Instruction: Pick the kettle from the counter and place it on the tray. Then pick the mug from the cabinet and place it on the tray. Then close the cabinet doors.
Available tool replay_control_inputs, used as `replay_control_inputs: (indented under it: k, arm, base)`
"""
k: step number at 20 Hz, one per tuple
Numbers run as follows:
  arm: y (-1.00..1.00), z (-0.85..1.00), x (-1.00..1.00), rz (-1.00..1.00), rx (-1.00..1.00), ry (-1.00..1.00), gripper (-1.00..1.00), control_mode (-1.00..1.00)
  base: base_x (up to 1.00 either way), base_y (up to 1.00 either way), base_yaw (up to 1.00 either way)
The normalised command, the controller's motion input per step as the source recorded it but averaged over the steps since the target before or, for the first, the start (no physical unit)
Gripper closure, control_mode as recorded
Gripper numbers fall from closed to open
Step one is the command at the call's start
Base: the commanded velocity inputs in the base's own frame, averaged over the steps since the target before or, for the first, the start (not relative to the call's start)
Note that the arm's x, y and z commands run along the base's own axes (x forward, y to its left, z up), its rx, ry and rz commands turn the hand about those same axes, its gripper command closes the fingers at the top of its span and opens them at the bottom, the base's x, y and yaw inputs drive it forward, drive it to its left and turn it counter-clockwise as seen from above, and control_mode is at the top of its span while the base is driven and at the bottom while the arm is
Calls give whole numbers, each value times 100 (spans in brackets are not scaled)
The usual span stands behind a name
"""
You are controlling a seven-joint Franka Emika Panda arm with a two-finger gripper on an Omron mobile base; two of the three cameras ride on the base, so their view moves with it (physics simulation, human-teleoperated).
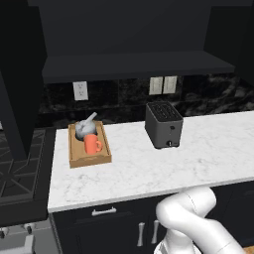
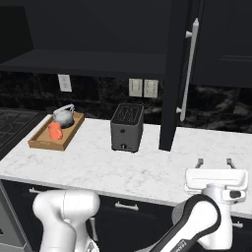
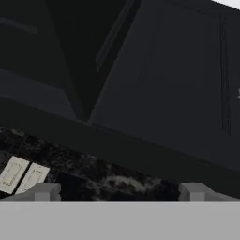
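Note:
The grey kettle (image 1: 85, 128) (image 2: 64, 115) and the orange-red mug (image 1: 92, 144) (image 2: 55, 130) both sit in the wooden tray (image 1: 74, 158) (image 2: 42, 142) at the left of the marble counter (image 1: 149, 168) (image 2: 147, 172). The upper cabinet (image 1: 134, 64) (image 2: 88, 59) is open. Its left door (image 1: 17, 84) and right door (image 2: 172, 74), the latter with a silver bar handle (image 2: 189, 69), swing out over the counter. My gripper (image 2: 214, 163) (image 3: 119, 192) is open and holds nothing. It points upward near the counter's front edge, right of the right door and below its handle.
A dark boxy toaster (image 1: 163, 124) (image 2: 127, 127) stands mid-counter, between the tray and the right door. Wall outlets (image 1: 162, 85) (image 2: 142, 87) (image 3: 21, 174) are on the black backsplash. A stove (image 1: 20, 168) adjoins the counter's left end. Another dark wall cabinet (image 2: 221, 39) lies right of the open door.

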Motion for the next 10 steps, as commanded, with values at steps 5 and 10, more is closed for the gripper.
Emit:
replay_control_inputs:
  k: [5,10]
  arm:
    - [-2,18,7,0,-24,-6,-100,-100]
    - [0,31,12,1,-26,-7,-100,-100]
  base:
    - [0,0,0]
    - [0,0,0]
